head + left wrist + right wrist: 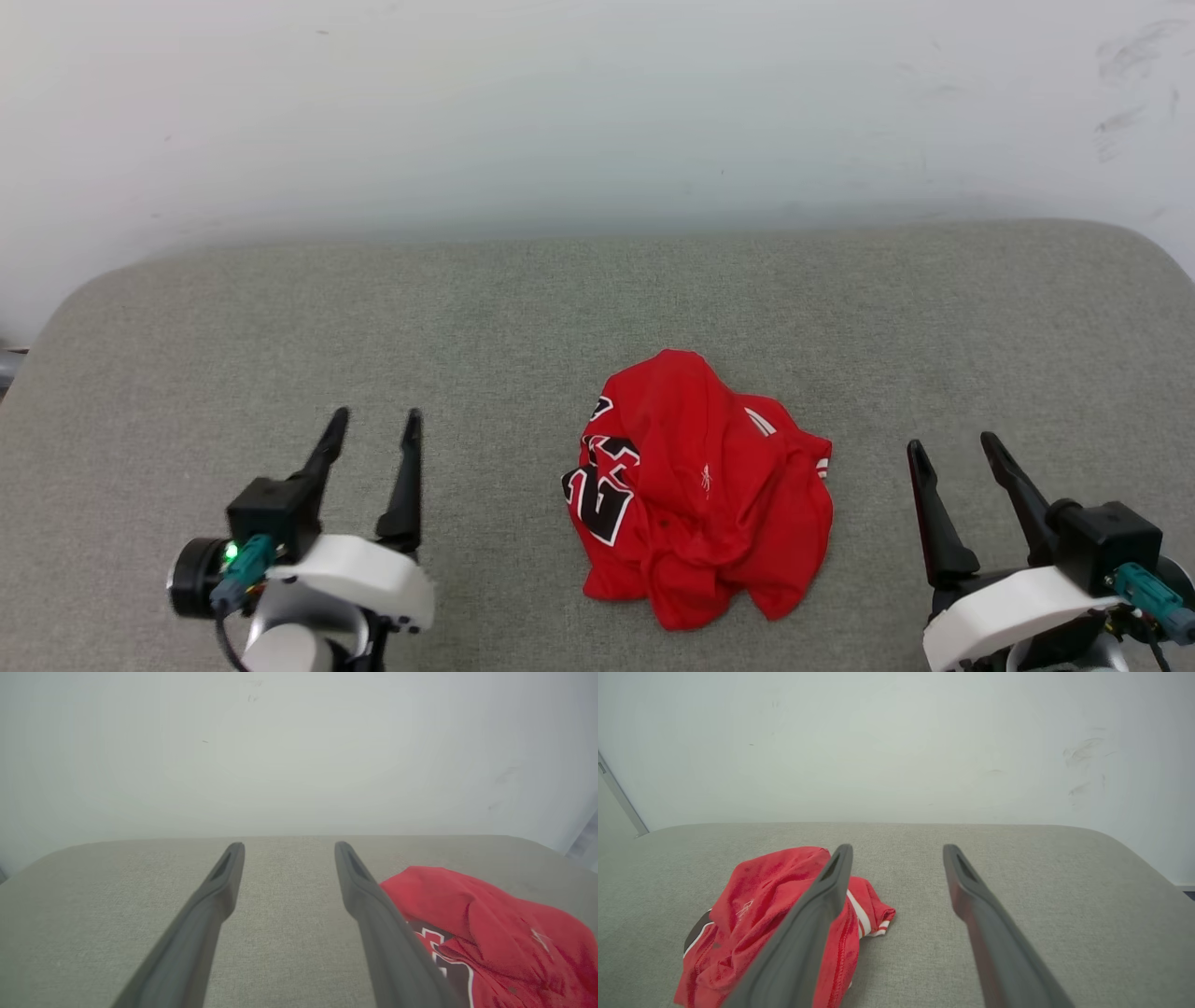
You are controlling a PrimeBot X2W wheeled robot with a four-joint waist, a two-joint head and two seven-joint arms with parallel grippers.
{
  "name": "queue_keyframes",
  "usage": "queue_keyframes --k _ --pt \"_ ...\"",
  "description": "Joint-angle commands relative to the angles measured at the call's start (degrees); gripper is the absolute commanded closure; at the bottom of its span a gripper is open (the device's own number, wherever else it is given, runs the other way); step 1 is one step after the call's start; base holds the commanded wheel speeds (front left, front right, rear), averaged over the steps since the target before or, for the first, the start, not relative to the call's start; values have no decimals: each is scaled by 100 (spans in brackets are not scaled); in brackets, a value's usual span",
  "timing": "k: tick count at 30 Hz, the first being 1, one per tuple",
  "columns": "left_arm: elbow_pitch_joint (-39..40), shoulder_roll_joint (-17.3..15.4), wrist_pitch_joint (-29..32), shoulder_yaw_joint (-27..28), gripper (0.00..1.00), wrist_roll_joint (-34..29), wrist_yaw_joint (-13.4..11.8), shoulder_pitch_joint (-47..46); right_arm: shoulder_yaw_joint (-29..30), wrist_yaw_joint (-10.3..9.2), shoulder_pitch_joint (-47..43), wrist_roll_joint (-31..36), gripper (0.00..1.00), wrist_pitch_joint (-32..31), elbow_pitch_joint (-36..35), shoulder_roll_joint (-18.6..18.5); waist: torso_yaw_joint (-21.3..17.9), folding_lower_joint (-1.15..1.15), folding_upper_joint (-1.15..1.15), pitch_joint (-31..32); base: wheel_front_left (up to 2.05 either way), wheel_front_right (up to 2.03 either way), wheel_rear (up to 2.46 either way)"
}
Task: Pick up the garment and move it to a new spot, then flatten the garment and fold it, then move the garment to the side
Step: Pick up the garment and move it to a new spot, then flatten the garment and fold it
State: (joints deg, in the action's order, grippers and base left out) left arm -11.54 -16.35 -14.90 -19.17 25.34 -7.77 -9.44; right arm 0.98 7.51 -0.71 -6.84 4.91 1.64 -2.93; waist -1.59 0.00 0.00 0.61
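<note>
Jersey point(709, 495) sits mid-frame between your spread, empty left gripper point(376, 413) and right gripper point(951, 441); left wrist view brings its graphic point(448, 970) closer.

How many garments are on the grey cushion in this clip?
1. A crumpled red jersey T-shirt lies on the grey cushion between the left gripper and right gripper; its heap could hide something smaller.

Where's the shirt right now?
In the head view the shirt lies crumpled on the grey cushion, just right of centre. It sits between the open left gripper and the open right gripper, touching neither.
</note>
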Motion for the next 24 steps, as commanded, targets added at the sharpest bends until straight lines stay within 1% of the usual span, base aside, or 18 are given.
queue_keyframes --k 1,5,11,22,24 --pt "53 -54 -39 86 0 -27 -43 145 2 -4 -94 2 0 -20 -44 7 9 0 0 19 0 0 0" --pt "199 -156 -41 274 0 -67 -77 426 -17 -4 -174 -2 0 -79 -143 7 10 0 0 49 0 0 0" --pt "265 -209 -41 341 0 -85 -32 687 -20 -4 -195 31 0 -173 -326 7 -9 0 0 56 0 0 0" --pt "265 -170 -37 320 0 -90 23 625 3 -4 -254 -5 0 -208 -440 7 41 0 0 1 0 0 0" --pt "239 -181 57 244 0 -124 42 578 3 -4 -253 -19 0 -214 -441 7 43 0 0 -13 0 0 0"
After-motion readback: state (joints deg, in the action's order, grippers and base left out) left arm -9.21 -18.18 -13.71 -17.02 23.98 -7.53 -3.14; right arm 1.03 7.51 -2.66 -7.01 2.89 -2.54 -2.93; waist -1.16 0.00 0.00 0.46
